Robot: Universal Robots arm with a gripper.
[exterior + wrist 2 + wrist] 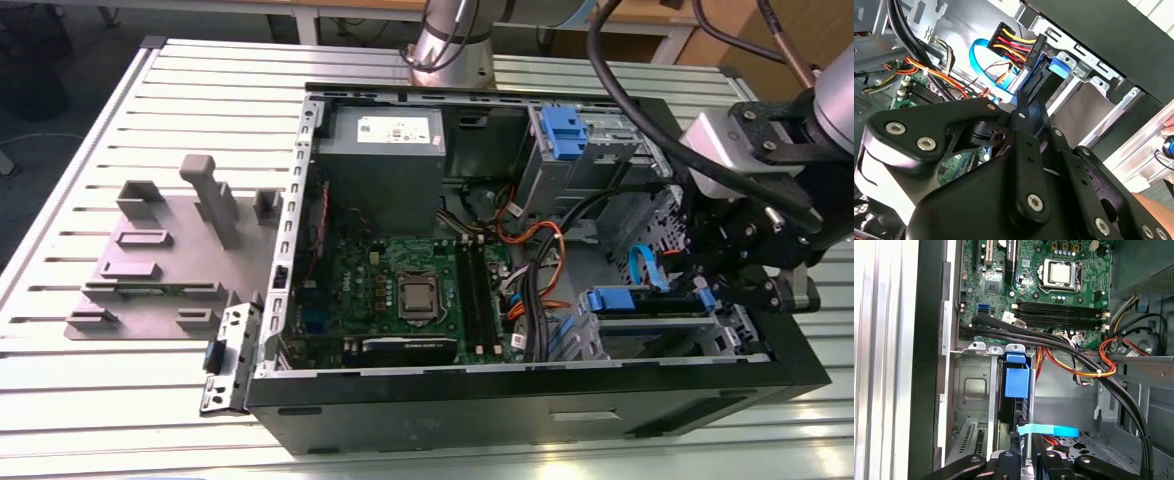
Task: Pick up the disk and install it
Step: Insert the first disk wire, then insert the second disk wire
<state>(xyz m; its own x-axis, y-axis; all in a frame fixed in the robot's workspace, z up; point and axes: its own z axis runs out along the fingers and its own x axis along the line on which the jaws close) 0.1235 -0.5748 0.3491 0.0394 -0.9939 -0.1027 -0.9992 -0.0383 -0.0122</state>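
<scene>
Exterior view first, going from its left to its right: you are seeing the grey holder stand sitting on the slatted table, then the open case with its motherboard, then the gripper hanging over the drive bay at the case's right end. The disk is sitting edge-up in that bay, its blue bracket showing; most of it is hidden by the cage. In the first wrist view the gripper's fingers are nearly shut at the disk's near end. Labels are too blurred for you to read.
</scene>
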